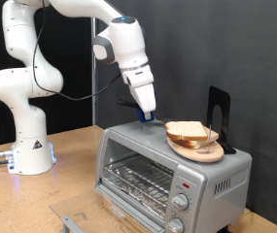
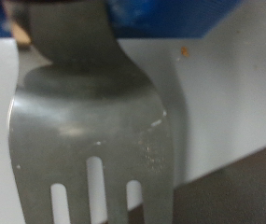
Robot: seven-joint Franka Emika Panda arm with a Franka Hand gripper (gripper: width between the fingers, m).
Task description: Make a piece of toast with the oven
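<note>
Here, jaws clamped on a fork, the gripper hovers beside the two pieces of toast atop the oven, light, crumbly slices likely best lifted from beneath.

No word, brand or number can be read in either view. The white robot arm base carries a small triangular warning sign, too small to make out. The small silver boxy toaster oven shows marks around its round knobs, all blurred beyond reading.
</note>
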